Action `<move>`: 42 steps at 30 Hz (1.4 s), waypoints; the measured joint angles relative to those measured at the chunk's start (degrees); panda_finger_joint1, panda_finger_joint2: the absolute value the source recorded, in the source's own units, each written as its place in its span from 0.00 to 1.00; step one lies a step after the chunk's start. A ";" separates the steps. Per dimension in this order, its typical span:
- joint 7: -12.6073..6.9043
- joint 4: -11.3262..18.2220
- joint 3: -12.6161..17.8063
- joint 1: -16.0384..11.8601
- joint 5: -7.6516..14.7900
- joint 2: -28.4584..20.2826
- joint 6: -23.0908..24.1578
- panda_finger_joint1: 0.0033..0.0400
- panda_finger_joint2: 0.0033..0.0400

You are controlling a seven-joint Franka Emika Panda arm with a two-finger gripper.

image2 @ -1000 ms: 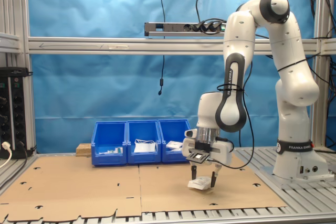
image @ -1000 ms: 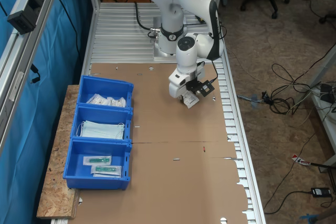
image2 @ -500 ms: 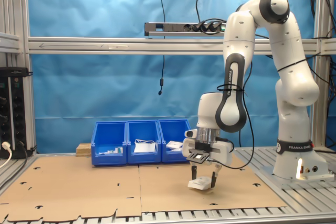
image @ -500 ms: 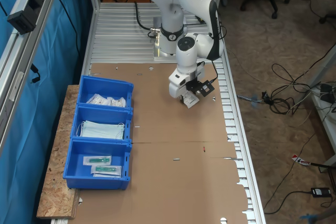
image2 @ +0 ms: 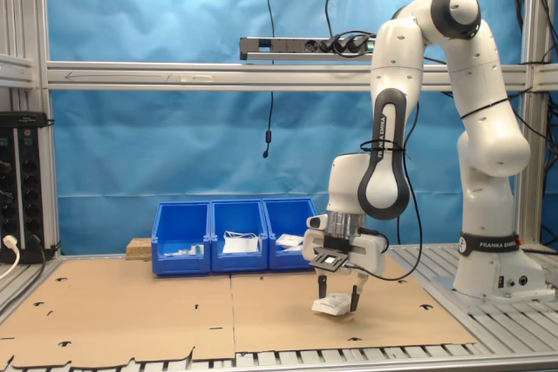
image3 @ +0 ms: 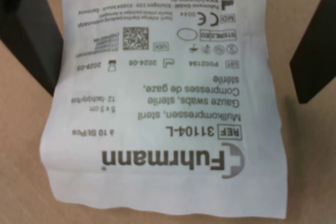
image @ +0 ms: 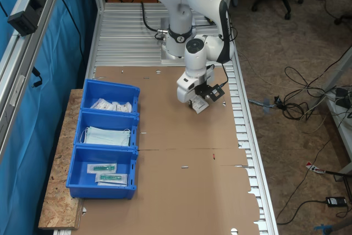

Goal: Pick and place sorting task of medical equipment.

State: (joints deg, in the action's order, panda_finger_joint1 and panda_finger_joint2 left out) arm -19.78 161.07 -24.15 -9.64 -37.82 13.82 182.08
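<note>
The medical equipment is a small white printed packet (image3: 168, 108) lying flat on the brown cardboard, also seen in the first exterior view (image: 201, 105) and the second exterior view (image2: 332, 306). My gripper (image2: 337, 297) hangs just above it, pointing straight down, and shows in the first exterior view (image: 197, 102) too. It is open. In the wrist view the two black fingers (image3: 31, 35) stand on either side of the packet, one at its edge, the other a little apart from it.
A row of three blue bins (image: 133, 130) sits at the first exterior view's left, holding white packets (image: 111, 104), pale blue masks (image: 107, 136) and clear packets with green parts (image: 104, 168). The arm's base (image: 176, 48) stands behind the cardboard. Slotted aluminium rails border the table.
</note>
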 joint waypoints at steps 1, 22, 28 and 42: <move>0.00 0.00 0.00 0.00 0.00 0.00 0.00 1.00 1.00; 0.00 0.00 0.00 0.00 0.00 0.00 0.00 0.52 0.52; 0.00 0.00 0.00 0.00 0.00 0.00 0.09 0.52 0.52; 0.00 0.00 0.00 0.00 0.00 -1.49 -0.30 0.08 0.08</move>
State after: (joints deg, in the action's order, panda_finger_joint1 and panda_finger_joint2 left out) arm -19.78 161.08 -24.15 -9.64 -37.82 12.33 181.78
